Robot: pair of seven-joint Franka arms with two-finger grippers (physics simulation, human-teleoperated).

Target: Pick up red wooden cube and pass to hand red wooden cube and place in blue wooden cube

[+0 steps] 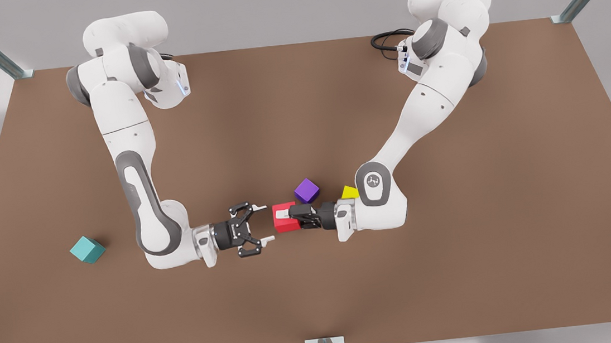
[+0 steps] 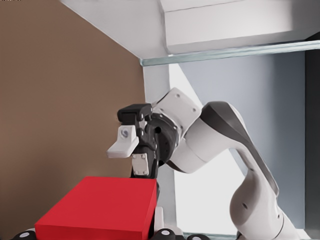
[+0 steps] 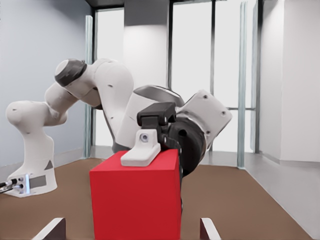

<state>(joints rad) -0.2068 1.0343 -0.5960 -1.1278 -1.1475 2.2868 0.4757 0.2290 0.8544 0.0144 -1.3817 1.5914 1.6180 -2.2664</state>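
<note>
The red wooden cube (image 1: 288, 224) is at the table's middle, with my left gripper (image 1: 283, 217), the two-jaw one on the arm at the front view's right, shut on it. One white-padded finger (image 3: 141, 150) lies on the cube's top face (image 3: 135, 200). The hand, my right gripper (image 1: 264, 223), is a black claw on the arm at the front view's left. It is open, facing the cube, its white fingertips (image 3: 52, 229) spread wider than the cube and just short of it. The left wrist view shows the cube (image 2: 100, 207) close up and the hand (image 2: 131, 154) beyond. The blue wooden cube (image 1: 87, 249) rests far to the front view's left.
A purple cube (image 1: 307, 190) lies just behind the red one. A yellow cube (image 1: 349, 192) is half hidden by the left arm's wrist. Bare brown table (image 1: 318, 304) stretches toward the near edge and between the hand and the teal cube.
</note>
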